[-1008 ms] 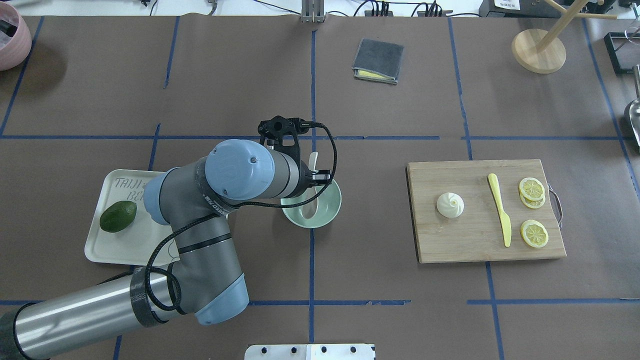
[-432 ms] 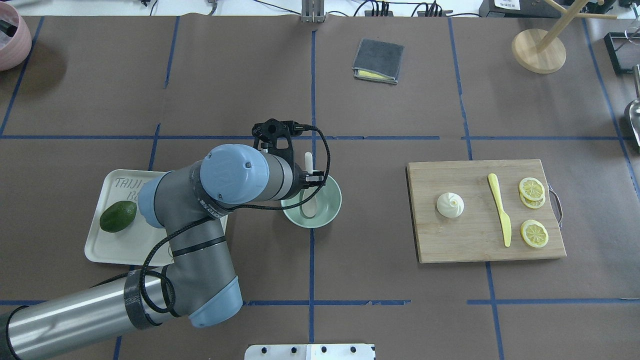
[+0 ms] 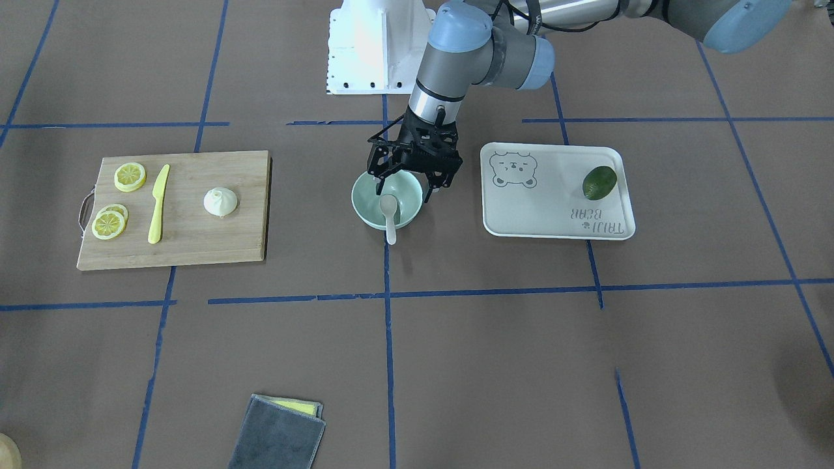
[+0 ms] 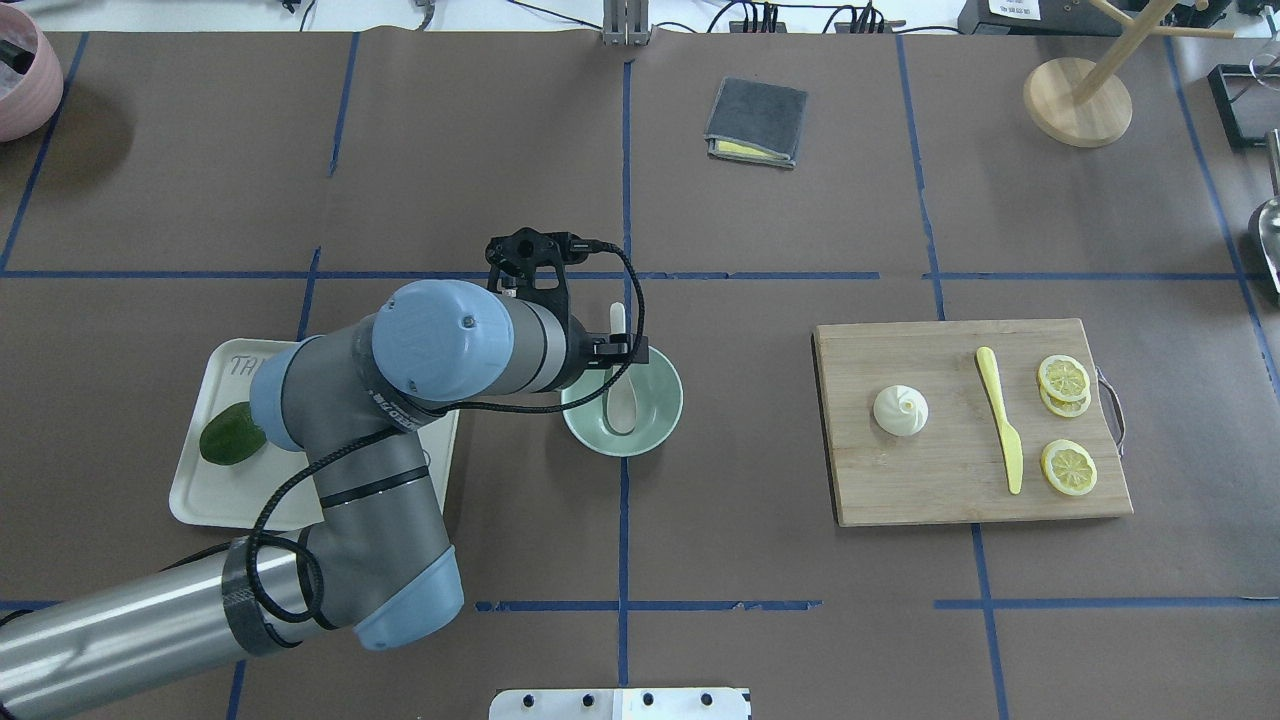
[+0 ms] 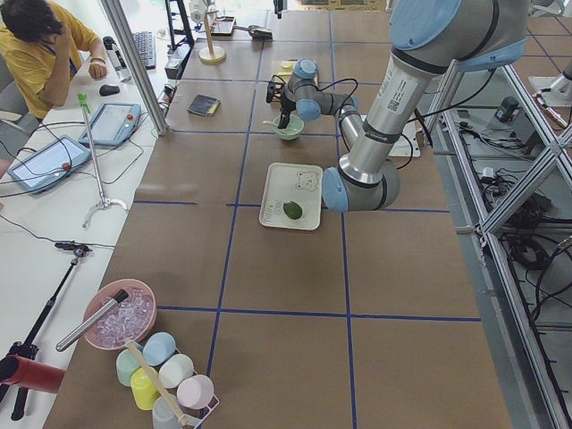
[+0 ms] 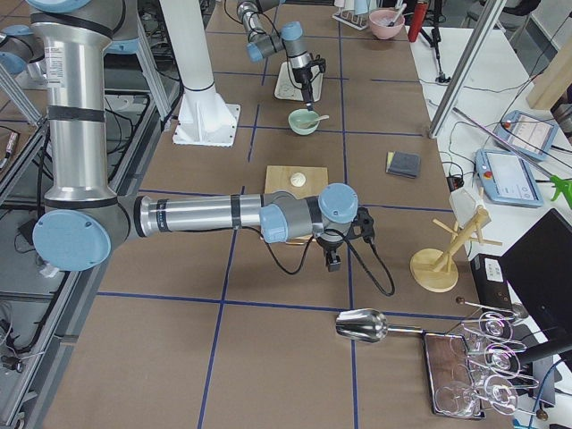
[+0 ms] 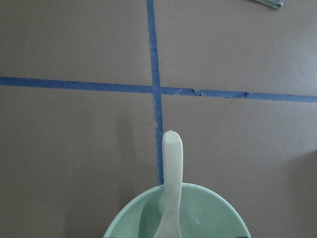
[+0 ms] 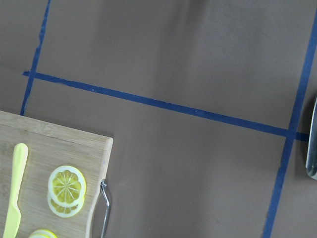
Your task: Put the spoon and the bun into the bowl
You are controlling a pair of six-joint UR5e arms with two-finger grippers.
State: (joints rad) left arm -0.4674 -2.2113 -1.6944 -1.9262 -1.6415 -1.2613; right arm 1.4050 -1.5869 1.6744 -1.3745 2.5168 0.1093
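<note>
Fingers (image 3: pixel 431 185) of my left gripper (image 3: pixel 403 194), spread open over round mint-green bowl (image 3: pixel 357 195) holding off-white soup spoon (image 3: pixel 389 210); cream-white pleated bun (image 3: pixel 221 201), likely soft: grip gently, low sides.

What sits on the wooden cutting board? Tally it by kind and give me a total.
Lemon slices: 3
Yellow knife: 1
Bun: 1
Total: 5

Left gripper (image 3: pixel 402 191) hangs spread over the bowl (image 3: pixel 360 202), blocking top access; spoon (image 3: pixel 389 215) handle juts over its rim. Bun (image 3: pixel 221 201) stands exposed, knife (image 3: pixel 156 203) near, on board (image 3: pixel 195 242).
</note>
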